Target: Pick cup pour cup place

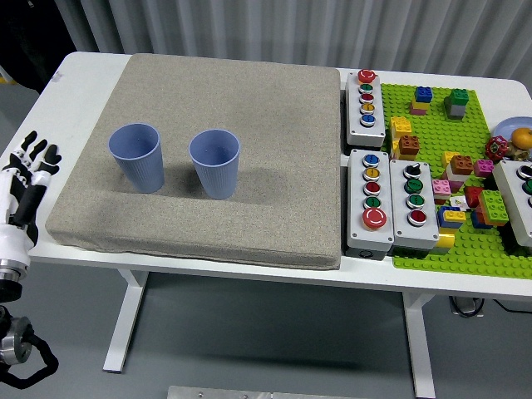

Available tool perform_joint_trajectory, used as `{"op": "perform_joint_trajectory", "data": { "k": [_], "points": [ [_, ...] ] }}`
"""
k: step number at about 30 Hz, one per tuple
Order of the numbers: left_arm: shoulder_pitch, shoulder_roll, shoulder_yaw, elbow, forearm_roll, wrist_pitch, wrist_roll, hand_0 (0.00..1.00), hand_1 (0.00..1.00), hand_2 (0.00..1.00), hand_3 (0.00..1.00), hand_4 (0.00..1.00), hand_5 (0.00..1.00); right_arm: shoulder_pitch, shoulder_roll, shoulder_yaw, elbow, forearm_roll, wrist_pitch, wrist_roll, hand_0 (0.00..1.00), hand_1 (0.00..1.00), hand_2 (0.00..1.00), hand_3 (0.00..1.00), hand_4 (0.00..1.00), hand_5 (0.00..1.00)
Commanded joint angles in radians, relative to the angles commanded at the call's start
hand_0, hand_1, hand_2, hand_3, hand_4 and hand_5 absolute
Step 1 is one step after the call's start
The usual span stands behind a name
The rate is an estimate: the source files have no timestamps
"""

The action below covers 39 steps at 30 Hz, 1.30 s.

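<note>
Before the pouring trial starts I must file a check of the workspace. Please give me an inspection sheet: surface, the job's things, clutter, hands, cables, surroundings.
Surface: white table with a grey mat covering its left and middle part.
Job's things: left blue cup and right blue cup, both upright on the mat, apart from each other, neither held; contents cannot be told.
Clutter: green baseplate at right carrying coloured bricks; grey button boxes between mat and baseplate.
Hands: left hand at the table's left edge, fingers spread, holding nothing; right hand not in view.
Cables: a dark cable under the table at right.
Surroundings: grey curtain behind the table; no person seen.
</note>
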Motion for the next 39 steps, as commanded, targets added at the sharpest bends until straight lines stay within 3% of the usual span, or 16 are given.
{"op": "perform_joint_trajectory", "data": {
  "k": [6,11,16,23,29,39],
  "points": [
    [-0.004,0.004,0.045,0.035,0.199,0.011,0.027,0.93,0.947,0.998,0.998,0.983,0.382,0.0,0.0,0.0,0.0,0.001,0.0,-0.001,0.698,0.628,0.56,0.566,0.002,0.029],
    [-0.012,0.011,0.062,0.039,0.264,0.0,0.046,0.953,0.963,0.998,0.998,0.987,0.372,0.001,0.001,-0.002,0.0,0.001,0.0,-0.002,0.699,0.627,0.56,0.565,0.002,0.028],
    [-0.037,0.009,0.072,0.058,0.257,0.002,0.05,0.953,0.963,0.998,0.998,0.987,0.372,0.0,0.002,-0.003,0.0,0.003,0.0,-0.002,0.699,0.627,0.56,0.565,0.002,0.028],
    [-0.121,-0.001,0.089,0.139,0.217,0.002,0.051,0.954,0.956,0.998,0.998,0.998,0.402,-0.003,0.003,-0.007,0.0,0.004,0.001,-0.002,0.698,0.627,0.559,0.565,0.002,0.023],
    [-0.153,-0.009,0.11,0.171,0.211,0.003,0.053,0.955,0.954,0.998,0.998,0.998,0.405,-0.003,0.003,-0.009,0.0,0.006,0.001,-0.003,0.699,0.627,0.559,0.565,0.002,0.021],
    [-0.217,-0.046,0.144,0.239,0.154,-0.007,0.038,0.952,0.952,0.998,0.998,0.998,0.41,-0.004,0.003,-0.013,0.0,0.01,0.0,-0.001,0.699,0.627,0.559,0.565,0.002,0.022]
  ]
}}
